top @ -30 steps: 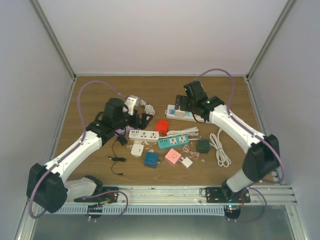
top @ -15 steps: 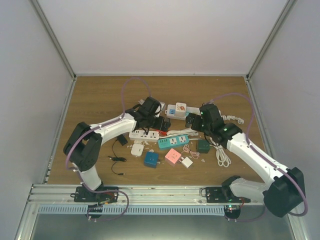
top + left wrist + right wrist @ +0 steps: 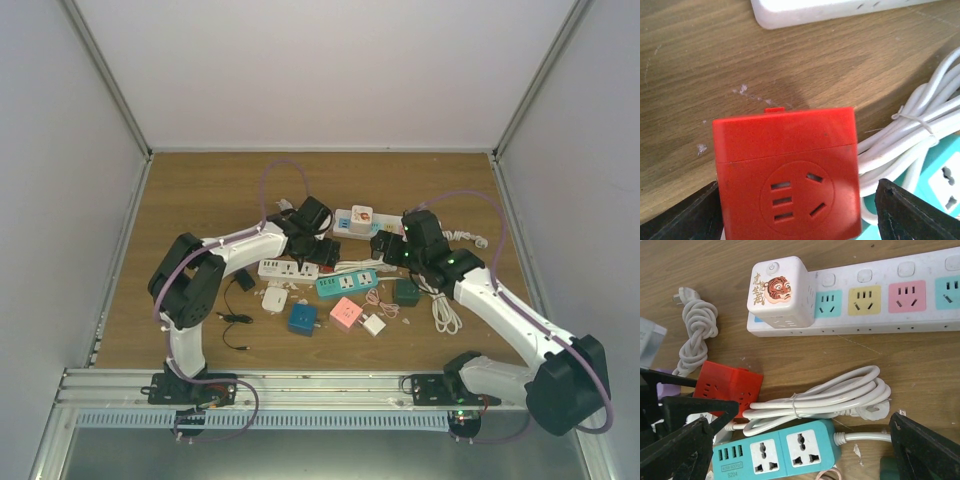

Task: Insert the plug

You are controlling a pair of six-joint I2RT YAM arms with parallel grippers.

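A red cube socket (image 3: 785, 170) sits on the wooden table between the open fingers of my left gripper (image 3: 797, 217). There is a small gap on its right side. It also shows in the right wrist view (image 3: 727, 385). In the top view my left gripper (image 3: 322, 246) covers it. My right gripper (image 3: 800, 455) is open and empty. It hovers over a coiled white cable (image 3: 815, 400), its plug (image 3: 871, 411) and a teal power strip (image 3: 775, 450). In the top view my right gripper (image 3: 385, 248) sits just right of the left one.
A long white strip with coloured sockets (image 3: 875, 295) carries a white tiger cube adapter (image 3: 780, 292) at the back. A white strip (image 3: 288, 268), blue (image 3: 302, 318), pink (image 3: 346, 313) and dark green (image 3: 406, 291) cubes, and loose cables (image 3: 440, 300) lie nearer.
My left arm swung in toward the middle. My left gripper moved from the back left to around the red cube. My right gripper moved from the back strip to above the coiled cable.
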